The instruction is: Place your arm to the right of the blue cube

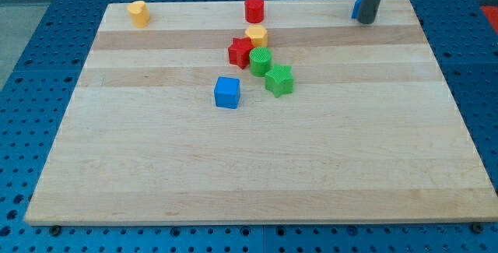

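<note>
A: Camera view: where is my tip (pixel 364 21)?
B: Near the table's (pixel 233 175) top right corner; a small blue block (pixel 355 8) sits touching it on the view's left; this arm carries no gripper, so open or closed does not apply.
A: And the blue cube (pixel 227 92)?
B: Mid-table, well apart from the tip; right of it and above lie a green star (pixel 279 79), green cylinder (pixel 261 60), red star (pixel 240 51), yellow block (pixel 257 35); red cylinder (pixel 254 8) at the top edge; yellow heart (pixel 138 12) top left.

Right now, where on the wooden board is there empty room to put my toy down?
The whole stretch below the blue cube down to the wooden board's bottom edge is bare, as are both sides. It is crowded at top middle: red star, yellow block, green cylinder and green star huddle together. My tip is top right.
</note>
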Robot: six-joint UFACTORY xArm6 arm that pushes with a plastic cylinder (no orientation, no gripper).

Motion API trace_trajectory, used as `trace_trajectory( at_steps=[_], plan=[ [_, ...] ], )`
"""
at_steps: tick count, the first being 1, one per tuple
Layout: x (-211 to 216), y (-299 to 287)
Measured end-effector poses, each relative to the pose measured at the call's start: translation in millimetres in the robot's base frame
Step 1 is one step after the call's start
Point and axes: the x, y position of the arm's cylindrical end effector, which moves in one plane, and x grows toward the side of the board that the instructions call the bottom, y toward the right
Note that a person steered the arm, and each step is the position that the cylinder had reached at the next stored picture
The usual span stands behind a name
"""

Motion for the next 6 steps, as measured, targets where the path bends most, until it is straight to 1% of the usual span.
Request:
trace_trajectory(
  at_steps=[1,3,4,6],
  plan=[
    [20,0],
    [144,-5],
    [191,-33],
    [194,-147]
  ],
)
